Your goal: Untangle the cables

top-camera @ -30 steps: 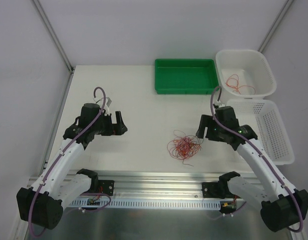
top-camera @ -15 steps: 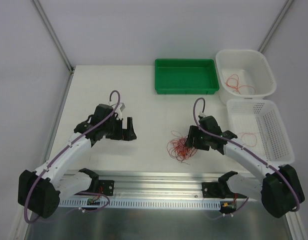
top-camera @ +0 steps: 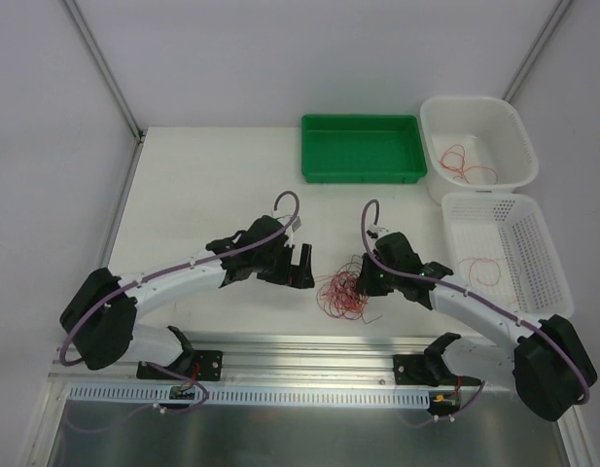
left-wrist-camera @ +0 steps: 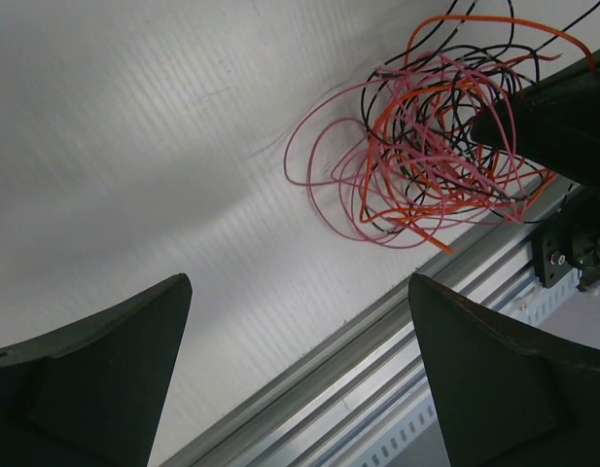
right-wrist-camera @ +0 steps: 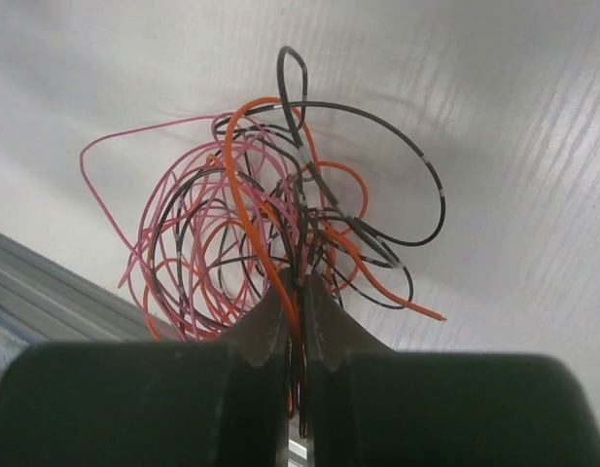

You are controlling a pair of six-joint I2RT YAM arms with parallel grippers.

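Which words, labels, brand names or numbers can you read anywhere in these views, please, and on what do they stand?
None: no readable word, number or sign shows in any view.
The green tray and the cables bear no visible lettering.
Any marking on the front rail is too small to tell.

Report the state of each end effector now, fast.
Left end effector: open, holding nothing.
Right end effector: closed on strands of the cables.
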